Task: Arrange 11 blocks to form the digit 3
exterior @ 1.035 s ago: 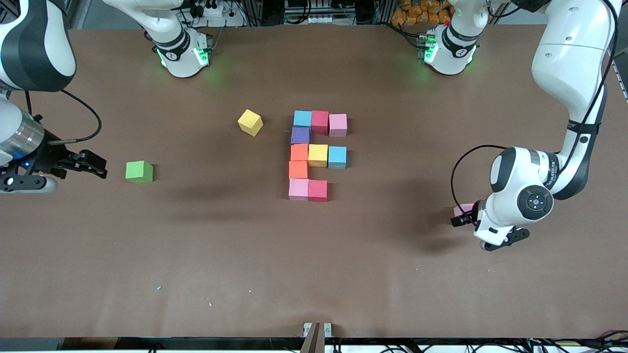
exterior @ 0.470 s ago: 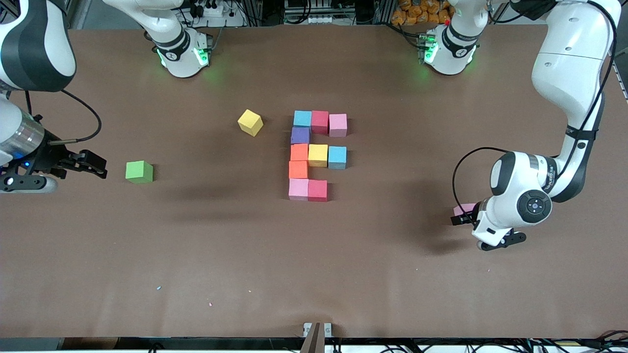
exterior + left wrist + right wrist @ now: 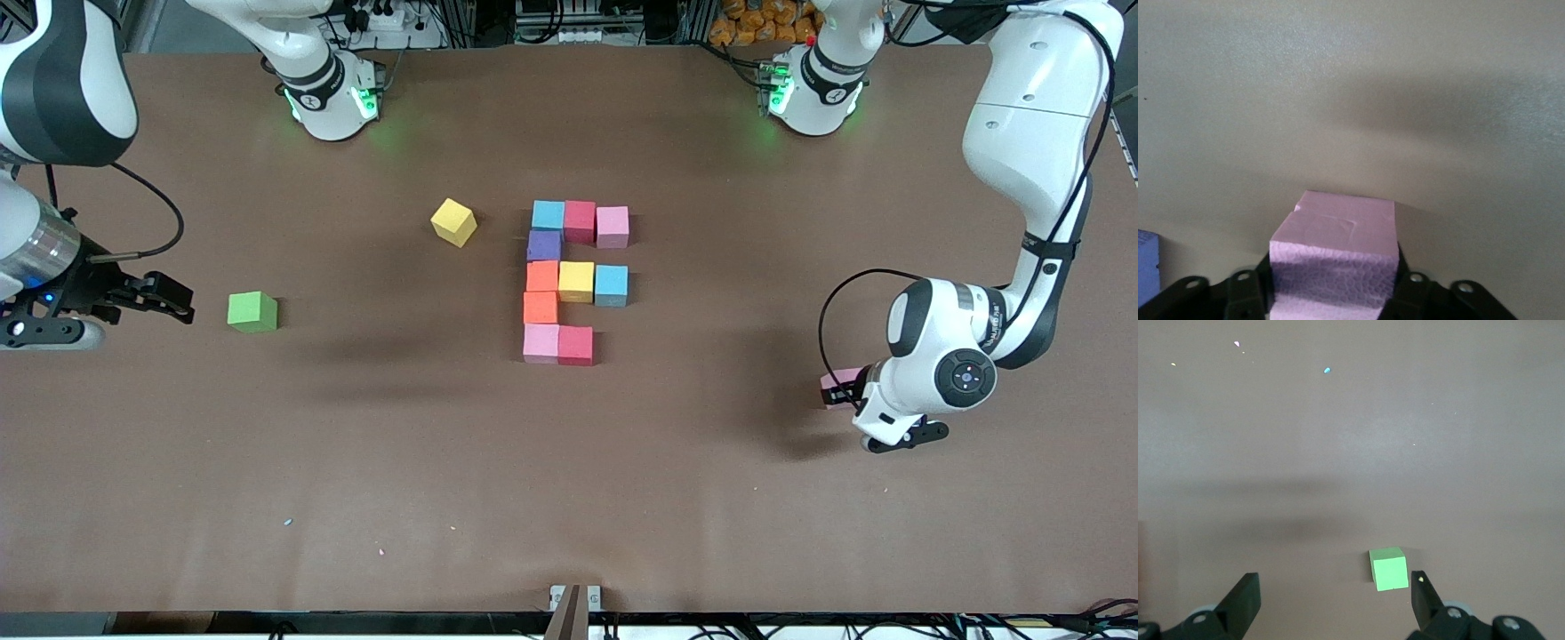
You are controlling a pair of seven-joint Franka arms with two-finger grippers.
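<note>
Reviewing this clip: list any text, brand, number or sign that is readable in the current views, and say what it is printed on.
Left arm: light lettering on the dark band of the link above the wrist, too small and blurred to read.
Blocks, green cube, table: no text or markings.
Left wrist view, pink block between the left gripper fingers: no text.
Right wrist view, open right gripper: no text.

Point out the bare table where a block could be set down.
Bare brown table runs all along the front-camera edge, and between the green cube and the block figure. It is crowded by that figure, with the loose yellow cube beside it.
</note>
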